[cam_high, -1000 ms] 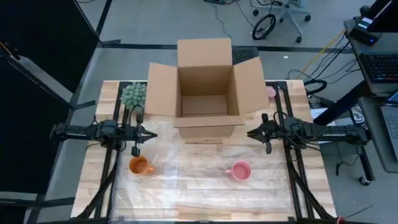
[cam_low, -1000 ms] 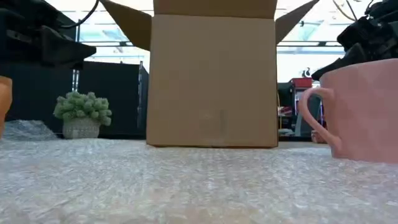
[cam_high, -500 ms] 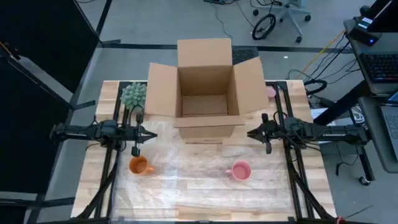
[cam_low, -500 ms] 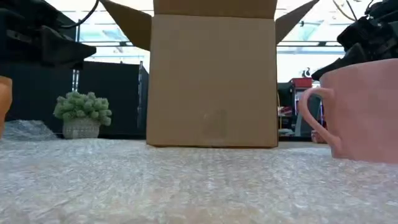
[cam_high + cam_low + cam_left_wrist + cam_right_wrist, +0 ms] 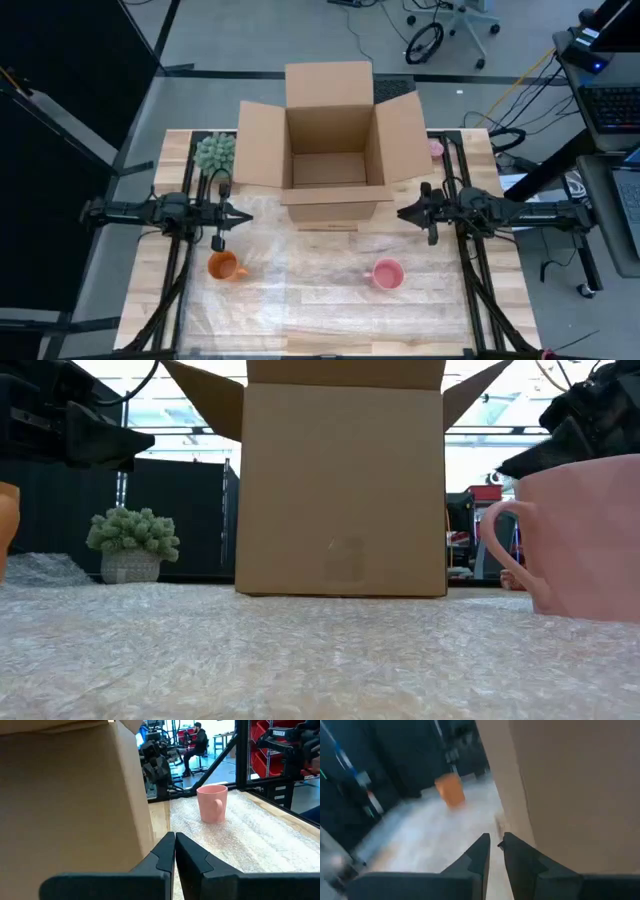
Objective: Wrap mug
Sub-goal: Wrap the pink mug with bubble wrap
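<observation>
A pale pink mug point(image 5: 387, 274) with one loop handle stands upright on the bubble wrap point(image 5: 320, 300), lower right of centre in the high view. The left gripper point(image 5: 244, 215) and the right gripper point(image 5: 404, 213), the left pinched closed, the right slightly open, both empty, hover at mid-frame beside the open cardboard box point(image 5: 332, 140).

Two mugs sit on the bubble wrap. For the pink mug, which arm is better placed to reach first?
Probably the right. The right gripper hangs almost directly behind the pink mug, while the left gripper sits across the bubble wrap, nearer the orange mug.

Wooden table point(image 5: 170, 150) under bubble wrap point(image 5: 320, 300), box point(image 5: 330, 150)
</observation>
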Robot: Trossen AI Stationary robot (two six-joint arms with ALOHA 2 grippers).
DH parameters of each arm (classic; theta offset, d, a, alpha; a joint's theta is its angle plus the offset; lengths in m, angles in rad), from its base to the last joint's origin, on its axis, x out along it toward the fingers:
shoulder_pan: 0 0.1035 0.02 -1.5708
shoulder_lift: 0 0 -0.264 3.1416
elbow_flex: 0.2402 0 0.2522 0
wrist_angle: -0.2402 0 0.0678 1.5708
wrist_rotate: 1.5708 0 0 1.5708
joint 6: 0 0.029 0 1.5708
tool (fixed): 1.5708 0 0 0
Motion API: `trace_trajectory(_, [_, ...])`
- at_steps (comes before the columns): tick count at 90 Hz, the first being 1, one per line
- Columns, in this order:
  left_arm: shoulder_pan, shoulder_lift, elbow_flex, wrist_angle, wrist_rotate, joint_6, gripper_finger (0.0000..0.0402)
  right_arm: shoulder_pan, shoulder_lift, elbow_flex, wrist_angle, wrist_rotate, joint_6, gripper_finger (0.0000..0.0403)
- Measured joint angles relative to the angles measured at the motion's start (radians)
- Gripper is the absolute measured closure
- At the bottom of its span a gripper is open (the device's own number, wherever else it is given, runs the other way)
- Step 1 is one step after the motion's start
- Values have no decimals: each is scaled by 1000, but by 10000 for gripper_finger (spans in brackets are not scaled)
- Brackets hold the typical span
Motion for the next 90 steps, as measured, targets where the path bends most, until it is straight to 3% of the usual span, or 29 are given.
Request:
trace_trajectory(11, [0,0,0,0,0,0,401,39,2,68,198,-83,37,363])
trace_trajectory(19, [0,0,0,0,0,0,401,92,15,187,164,-97,25,366])
trace_trajectory(33, [0,0,0,0,0,0,401,202,134,488,-338,-93,-3,380])
trace_trajectory(44, [0,0,0,0,0,0,401,271,296,702,-746,-92,118,388])
trace_trajectory(56, [0,0,0,0,0,0,401,325,455,802,-1055,-93,276,385])
trace_trajectory(73, [0,0,0,0,0,0,401,445,629,803,-1307,-99,436,323])
trace_trajectory(90, [0,0,0,0,0,0,401,614,774,801,-1315,-49,637,229])
